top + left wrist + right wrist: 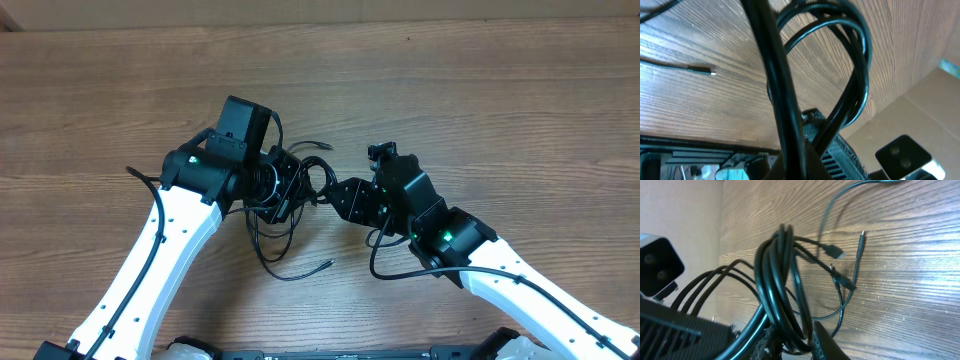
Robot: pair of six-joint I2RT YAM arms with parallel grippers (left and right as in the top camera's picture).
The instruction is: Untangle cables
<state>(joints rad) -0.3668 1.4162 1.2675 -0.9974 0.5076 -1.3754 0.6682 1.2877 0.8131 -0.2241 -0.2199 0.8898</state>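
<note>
Above the wooden tabletop (480, 90) the cables (772, 285) hang as one tangled bundle near its middle, loose plug ends trailing toward the near edge. My left gripper (283, 192) is closed tight on the bundle. The right gripper (338, 196) sits against the same loops, but I cannot tell if it pinches them.

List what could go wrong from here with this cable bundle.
The left gripper and right gripper meet at one coiled bundle of cables. Pulling apart may tighten the loops instead of freeing them. Loose plug ends lie right beside the coil and could snag in it. The right gripper's hold is unclear, so the bundle might slip out.
</note>
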